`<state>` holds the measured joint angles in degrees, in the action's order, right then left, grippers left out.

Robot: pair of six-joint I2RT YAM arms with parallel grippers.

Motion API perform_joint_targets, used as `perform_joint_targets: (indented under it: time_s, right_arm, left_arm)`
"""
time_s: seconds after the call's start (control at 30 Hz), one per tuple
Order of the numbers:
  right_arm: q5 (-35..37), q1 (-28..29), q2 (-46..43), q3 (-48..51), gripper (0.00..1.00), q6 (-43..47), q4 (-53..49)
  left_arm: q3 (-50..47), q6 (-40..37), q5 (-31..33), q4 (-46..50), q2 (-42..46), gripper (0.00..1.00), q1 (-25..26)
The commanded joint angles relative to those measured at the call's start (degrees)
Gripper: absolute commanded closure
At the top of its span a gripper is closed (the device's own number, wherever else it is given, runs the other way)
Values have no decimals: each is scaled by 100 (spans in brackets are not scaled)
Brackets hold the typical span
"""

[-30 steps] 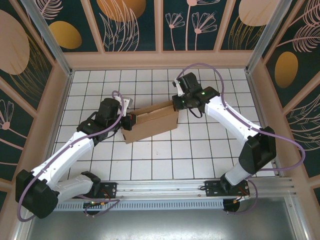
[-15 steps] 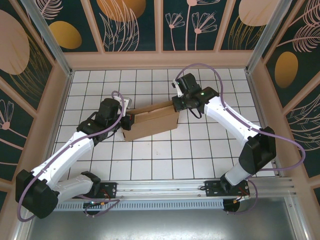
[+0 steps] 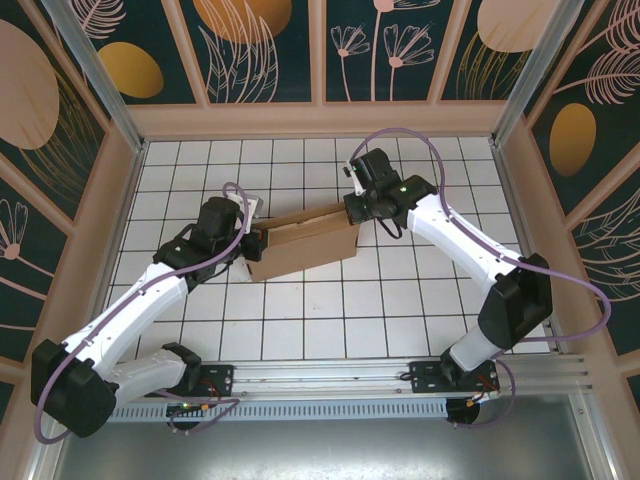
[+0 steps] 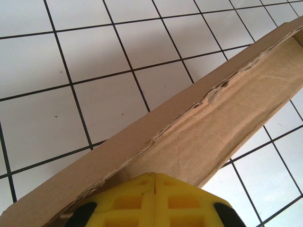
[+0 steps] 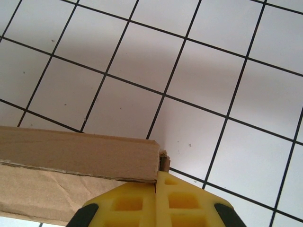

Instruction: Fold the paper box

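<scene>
change: box barely shifted, right claw almost still | box: mid-tabletop, between claws | left claw: tips together, against left end | right claw: tips together, touching right corner | task: walls up, likely being squared, near done

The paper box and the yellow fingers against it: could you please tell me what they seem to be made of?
Paper box: brown cardboard, matte, probably corrugated; its creased edge is torn and fibrous. Fingers: yellow, seemingly moulded plastic, with recessed pockets and a smooth, faintly glossy surface.
</scene>
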<state>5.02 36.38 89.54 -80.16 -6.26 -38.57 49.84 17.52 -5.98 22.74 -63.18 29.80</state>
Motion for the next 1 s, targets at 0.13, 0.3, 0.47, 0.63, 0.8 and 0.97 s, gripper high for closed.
perform_joint_targets:
  time_s: [0.13,0.3,0.47,0.63,0.8,0.97]
  right_arm:
    - [281,40,-352,435,100,-682,104]
    - [327,40,-368,363,100,-619,68]
    - [299,41,-315,345,100,-526,24]
    - [281,40,-292,372,100,-467,15]
    - [259,37,-303,413,100,-431,40]
    - [236,33,-334,439,100,-373,60]
  left_arm:
    - [289,446,-601,-43,437,79,24]
    - [552,361,-368,434,850,76,25]
    - [553,-158,557,993,1123,71,16]
    - [355,-737,1700,1349,1121,49,17]
    - [169,-943,1875,1121,978,45,8]
    - [3,-1035,2209,740,557,47,-48]
